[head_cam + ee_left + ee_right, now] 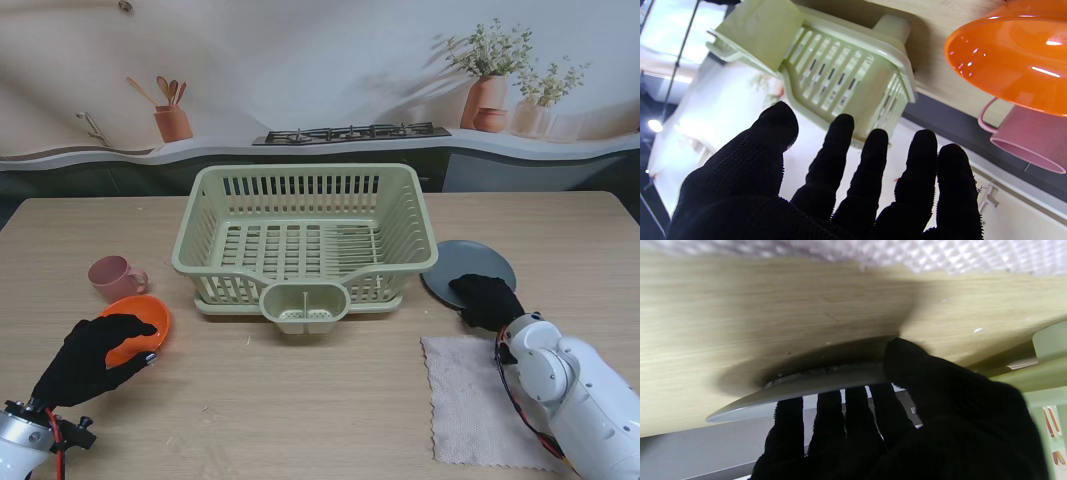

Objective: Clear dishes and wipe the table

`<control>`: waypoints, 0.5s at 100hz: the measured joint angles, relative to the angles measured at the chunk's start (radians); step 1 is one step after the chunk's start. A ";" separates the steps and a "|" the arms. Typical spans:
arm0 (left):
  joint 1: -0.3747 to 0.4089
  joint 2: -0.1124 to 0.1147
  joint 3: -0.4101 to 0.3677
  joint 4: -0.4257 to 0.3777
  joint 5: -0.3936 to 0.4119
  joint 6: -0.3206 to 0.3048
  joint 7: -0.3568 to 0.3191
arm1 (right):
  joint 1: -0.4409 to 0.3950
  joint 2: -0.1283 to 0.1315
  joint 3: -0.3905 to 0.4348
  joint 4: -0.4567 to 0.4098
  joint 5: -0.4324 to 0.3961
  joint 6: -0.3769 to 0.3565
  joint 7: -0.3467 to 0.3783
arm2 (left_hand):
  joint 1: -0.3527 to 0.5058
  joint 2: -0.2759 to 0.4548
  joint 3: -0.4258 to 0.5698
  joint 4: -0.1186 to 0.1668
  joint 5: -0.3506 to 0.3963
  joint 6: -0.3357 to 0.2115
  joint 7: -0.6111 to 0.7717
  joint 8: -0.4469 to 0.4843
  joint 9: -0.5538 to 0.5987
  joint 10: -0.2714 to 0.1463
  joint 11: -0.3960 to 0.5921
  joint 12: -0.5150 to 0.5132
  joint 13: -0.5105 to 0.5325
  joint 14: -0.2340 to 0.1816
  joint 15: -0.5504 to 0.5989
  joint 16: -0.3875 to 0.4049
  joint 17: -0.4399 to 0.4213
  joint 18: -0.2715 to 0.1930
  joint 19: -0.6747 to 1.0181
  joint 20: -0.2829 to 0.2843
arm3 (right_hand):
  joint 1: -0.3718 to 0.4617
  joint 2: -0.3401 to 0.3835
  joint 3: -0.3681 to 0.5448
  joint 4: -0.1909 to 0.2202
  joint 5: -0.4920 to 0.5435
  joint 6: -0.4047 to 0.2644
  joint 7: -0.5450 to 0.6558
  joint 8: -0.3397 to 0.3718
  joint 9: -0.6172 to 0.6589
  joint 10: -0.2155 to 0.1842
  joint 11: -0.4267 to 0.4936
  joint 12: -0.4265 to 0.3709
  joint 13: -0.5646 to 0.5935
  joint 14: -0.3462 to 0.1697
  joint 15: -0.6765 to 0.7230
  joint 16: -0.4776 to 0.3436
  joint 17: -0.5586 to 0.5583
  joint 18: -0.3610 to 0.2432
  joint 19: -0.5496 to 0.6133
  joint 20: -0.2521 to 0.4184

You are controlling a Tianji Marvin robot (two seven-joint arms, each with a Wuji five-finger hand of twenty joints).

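A grey plate (470,268) lies to the right of the green dish rack (300,235). My right hand (487,300) is closing on its near rim. In the right wrist view the thumb (907,360) sits on the table side of the plate (800,390) and the fingers (836,420) on its other face, with that edge tilted off the wood. On the left, an orange bowl (145,318) stands nearer to me than a pink cup (115,277). My left hand (100,355) hovers open over the bowl's near side. Its spread fingers (840,156) are apart from the bowl (1013,56).
A white cloth (480,400) lies flat on the table near me on the right, under my right forearm. The rack has a small cutlery cup (305,305) at its front. The pink cup (1030,143) rests just beyond the bowl. The wooden table (300,400) spreads between my arms.
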 measured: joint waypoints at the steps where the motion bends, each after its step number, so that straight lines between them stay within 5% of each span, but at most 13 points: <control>1: 0.000 0.000 0.000 0.000 0.000 0.000 0.000 | -0.001 0.000 0.001 0.000 -0.001 -0.002 -0.001 | 0.000 0.000 0.000 0.000 0.000 0.000 0.000 0.000 0.000 0.000 0.000 0.000 0.000 0.000 0.000 0.000 0.000 0.000 0.000 0.000 | 0.001 0.000 0.002 0.000 0.002 0.000 0.000 0.000 0.001 0.001 0.002 0.000 0.002 0.002 0.001 0.000 0.000 0.001 0.005 -0.005; 20: -0.001 0.000 0.000 0.000 -0.002 0.000 -0.004 | -0.003 -0.003 0.023 -0.007 -0.019 -0.044 -0.048 | 0.000 0.000 0.000 0.000 0.000 0.000 0.000 0.000 0.000 0.000 0.000 0.000 0.000 0.000 0.000 0.000 0.000 0.000 0.000 0.000 | 0.040 0.050 0.044 0.001 0.087 0.012 0.044 -0.007 0.091 0.028 0.057 0.025 0.075 0.053 0.038 0.014 0.023 0.079 0.191 -0.162; 50: -0.002 0.000 0.001 0.001 -0.002 0.000 -0.004 | 0.024 -0.015 0.043 -0.008 -0.034 -0.076 -0.138 | 0.000 0.000 0.000 0.000 0.000 0.000 0.000 0.000 0.000 0.000 0.000 0.000 0.000 0.000 0.000 0.000 0.000 0.000 0.000 0.000 | 0.077 0.060 0.091 0.001 0.266 0.017 0.077 -0.007 0.324 0.087 0.084 0.036 0.319 0.186 0.098 0.041 0.226 0.195 0.361 -0.252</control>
